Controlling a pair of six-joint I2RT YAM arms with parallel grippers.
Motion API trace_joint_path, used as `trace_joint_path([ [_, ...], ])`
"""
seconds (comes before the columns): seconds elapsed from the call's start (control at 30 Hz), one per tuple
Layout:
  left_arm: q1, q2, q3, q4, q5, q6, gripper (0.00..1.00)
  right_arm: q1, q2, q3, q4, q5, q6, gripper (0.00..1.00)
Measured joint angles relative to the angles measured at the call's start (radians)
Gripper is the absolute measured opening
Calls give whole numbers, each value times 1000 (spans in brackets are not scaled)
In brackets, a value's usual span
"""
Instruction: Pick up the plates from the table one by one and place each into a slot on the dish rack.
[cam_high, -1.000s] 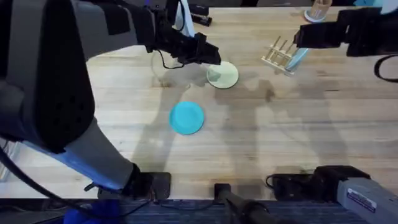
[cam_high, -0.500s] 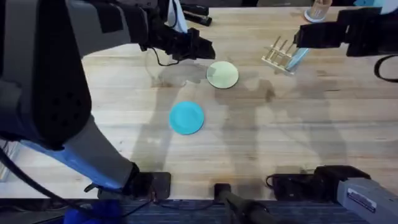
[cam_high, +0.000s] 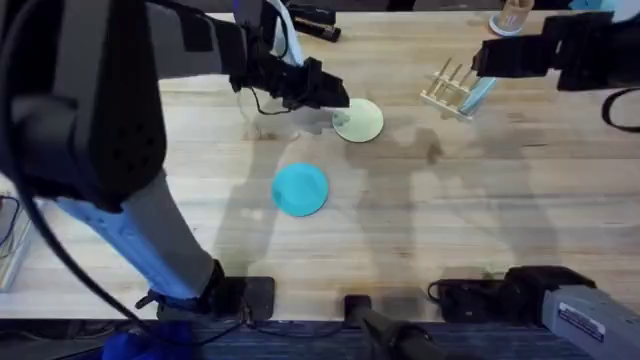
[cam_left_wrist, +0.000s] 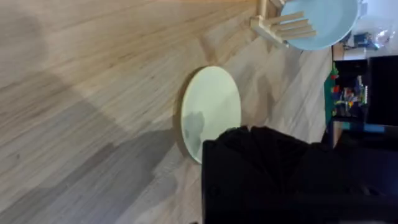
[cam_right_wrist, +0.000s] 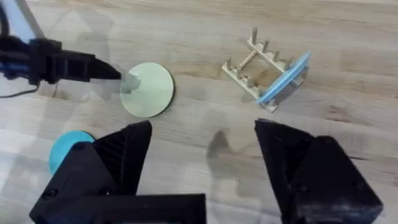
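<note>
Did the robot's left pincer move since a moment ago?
Yes. The black left pincer first pulled away from the round cream-yellow plate, then came back to that plate's edge. The plate itself stayed put on the light wood table.

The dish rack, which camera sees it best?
The right wrist view: the whole dish rack shows there, pegs up, with a blue plate in it. The overhead view shows it partly hidden by the right arm. The left wrist view catches an edge.

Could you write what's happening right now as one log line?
left hand: at cream plate edge | turquoise plate: on table | dish rack: one blue plate | right hand: open
</note>
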Motion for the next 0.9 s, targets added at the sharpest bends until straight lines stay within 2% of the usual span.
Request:
trace_joint_path([
  [0.23,0,20,0,4,7,0,41,0,0,0,0,0,0,996],
  [0.67,0,24,0,3,-25,0,40,0,0,0,0,0,0,996],
  [0.9,1,118,11,7,6,-4,41,0,0,0,0,0,0,995],
])
